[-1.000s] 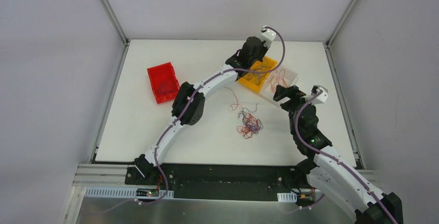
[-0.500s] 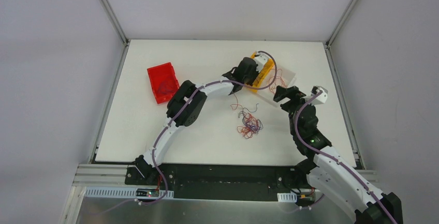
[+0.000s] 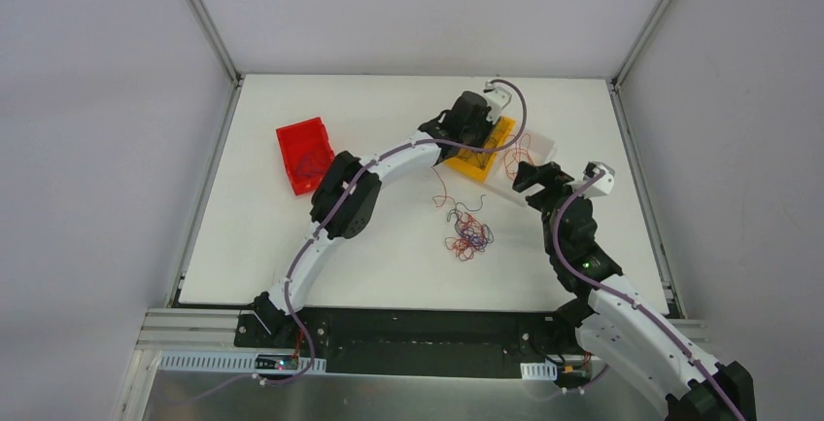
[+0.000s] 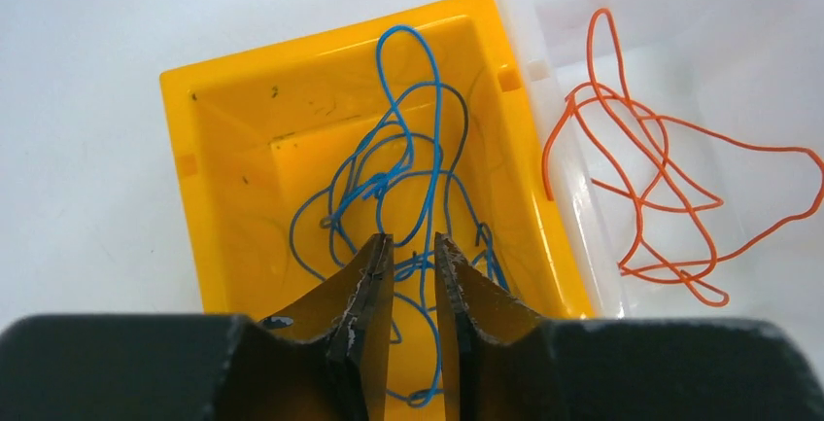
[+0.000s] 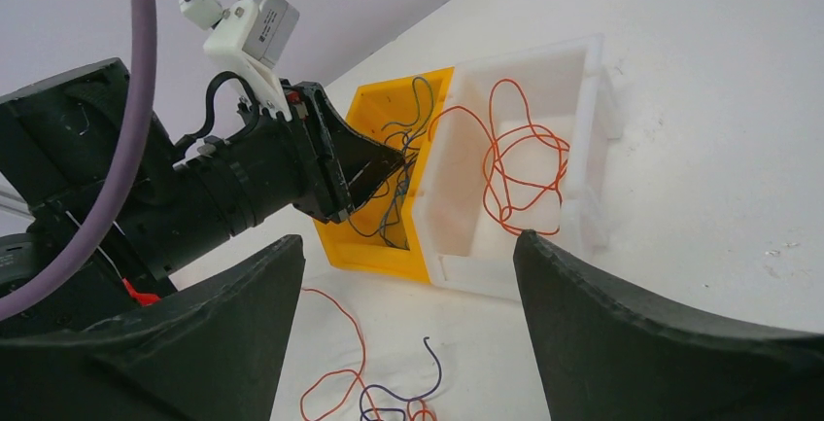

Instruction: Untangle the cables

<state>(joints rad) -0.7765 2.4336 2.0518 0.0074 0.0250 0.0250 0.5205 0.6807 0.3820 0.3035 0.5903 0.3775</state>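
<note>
You are partway through: hair-thin curly blue wires [image 4: 408, 178] lie in the glossy yellow plastic bin [image 4: 233, 129] and a looping orange wire [image 4: 641, 168] in the translucent white tray [image 4: 700, 13] beside it. A knotted red, blue and dark bunch of wires [image 3: 468, 234] waits mid-table. Your left gripper [image 4: 413, 265] hangs over the blue wires with its jaws narrowly parted; your right gripper [image 5: 410, 244] gapes wide, empty.

**No words to read**

No letters, numbers or signs are showing clearly enough to read in any view. The yellow bin [image 4: 223, 149], the white bin [image 4: 738, 32] and the red bin [image 3: 291, 139] are showing plain sides with no labels. The tabletop [image 3: 389, 246] is showing no writing either.
</note>
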